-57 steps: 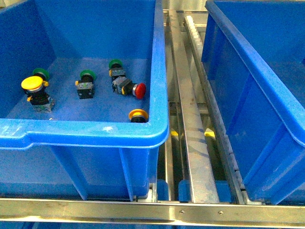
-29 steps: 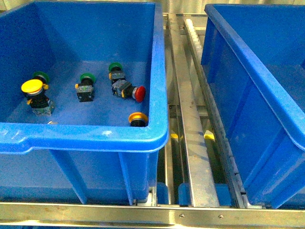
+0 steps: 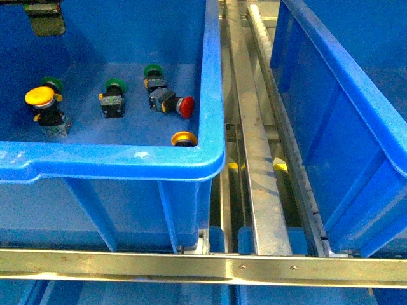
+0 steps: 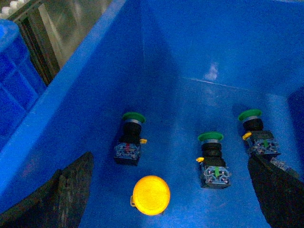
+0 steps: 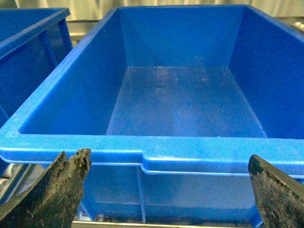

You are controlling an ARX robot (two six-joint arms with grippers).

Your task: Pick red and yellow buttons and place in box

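Note:
Two yellow buttons (image 3: 39, 96) (image 3: 184, 138) and a red button (image 3: 186, 107) lie on the floor of the left blue bin (image 3: 127, 162). My left gripper (image 4: 169, 159) hangs open inside that bin, above one yellow button (image 4: 151, 194), which sits between its dark fingers (image 4: 66, 194) and touches neither. A part of the left gripper (image 3: 44, 16) shows at the bin's far left in the front view. My right gripper (image 5: 166, 161) is open and holds nothing. It faces the near rim of the empty blue box (image 5: 152, 147).
Three green-capped buttons (image 3: 52, 82) (image 3: 116, 86) (image 3: 152, 70) lie among the others in the left bin. Metal rails (image 3: 254, 159) run between the two bins. A steel bar (image 3: 203, 264) crosses the front.
A dark part of my left gripper has come into the front view at the top left of the bin. The buttons lie where they were.

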